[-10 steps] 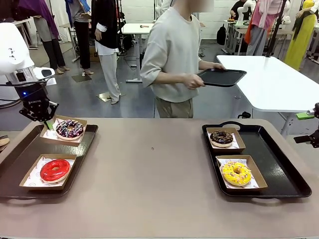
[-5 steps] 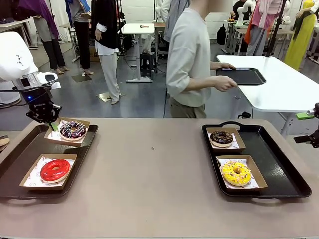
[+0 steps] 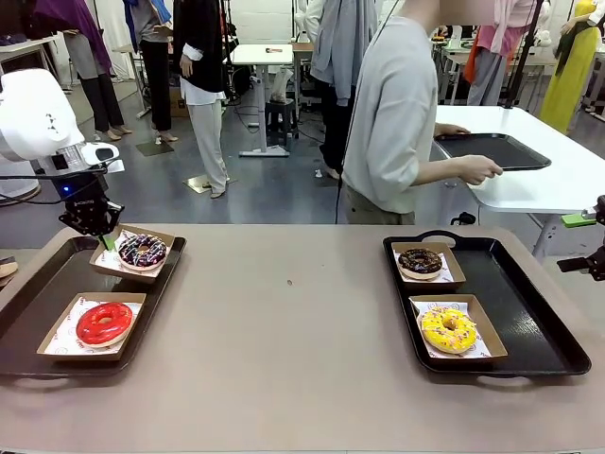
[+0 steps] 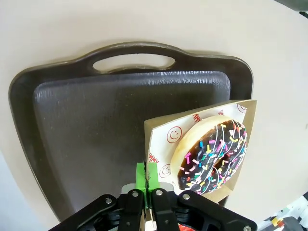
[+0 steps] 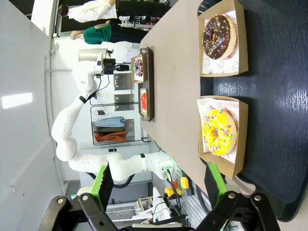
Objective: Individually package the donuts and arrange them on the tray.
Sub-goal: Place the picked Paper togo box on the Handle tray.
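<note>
4 ring donuts sit in 4 cardboard boats on 2 dark trays: glossy red donut (image 3: 104,323) and sprinkled purple-white donut (image 3: 143,251) left, chocolate donut (image 3: 421,261) and yellow donut (image 3: 448,329) right. The left tool (image 4: 146,179) pinches the tilted purple-white donut's boat (image 4: 163,133) by its edge; the right tool (image 5: 157,185) hangs open above the right tray (image 3: 539,326).

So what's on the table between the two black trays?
Nothing; front view shows bare tan table between left tray and right tray.

Four boxed donuts (image 3: 141,251) on trays (image 3: 529,322)
</note>
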